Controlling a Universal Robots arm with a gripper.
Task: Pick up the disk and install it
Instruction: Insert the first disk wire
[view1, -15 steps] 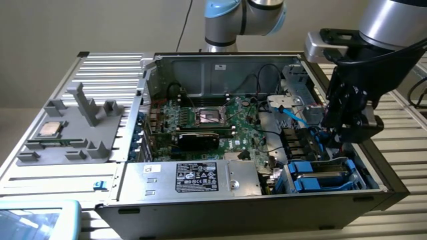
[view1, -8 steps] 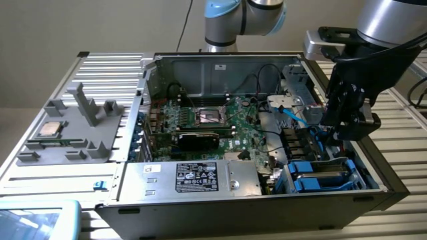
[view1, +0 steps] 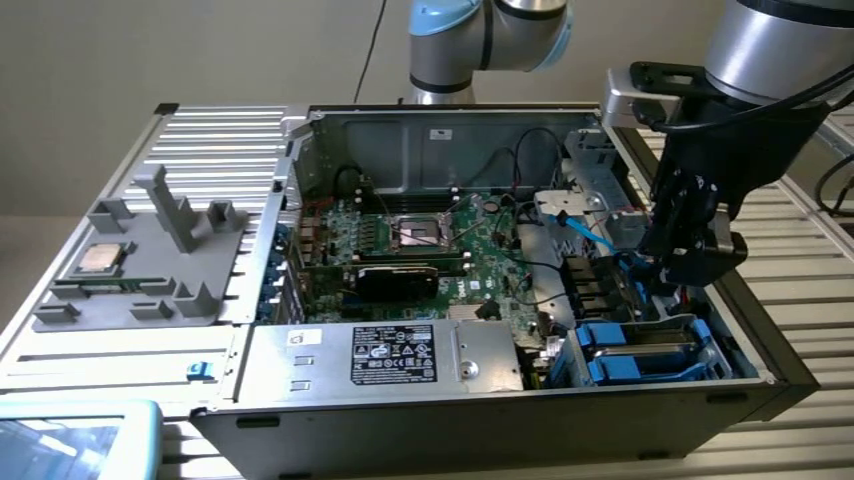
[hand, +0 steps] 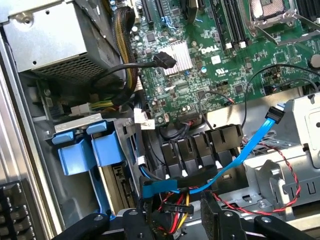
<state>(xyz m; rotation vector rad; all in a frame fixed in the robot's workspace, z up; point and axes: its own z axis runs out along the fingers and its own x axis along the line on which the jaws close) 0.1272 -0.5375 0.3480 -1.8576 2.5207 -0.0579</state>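
An open computer case (view1: 534, 420) lies on its side on a slatted metal counter (view1: 801, 230), its green motherboard (view1: 441, 250) exposed. The robot's black claw (view1: 691, 272) hangs over the drive bay at the exterior view's right, its jaws spread wide and holding nothing; in the wrist view the claw (hand: 180, 226) frames a blue cable (hand: 240, 155) and bundled wires. The disk (view1: 638, 352) sits in the bay just below the claw, its blue carrier rails showing. A silver power supply (view1: 387, 355) lies beside the bay.

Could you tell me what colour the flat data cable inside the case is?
Data cable: light blue, clearest in wrist view.
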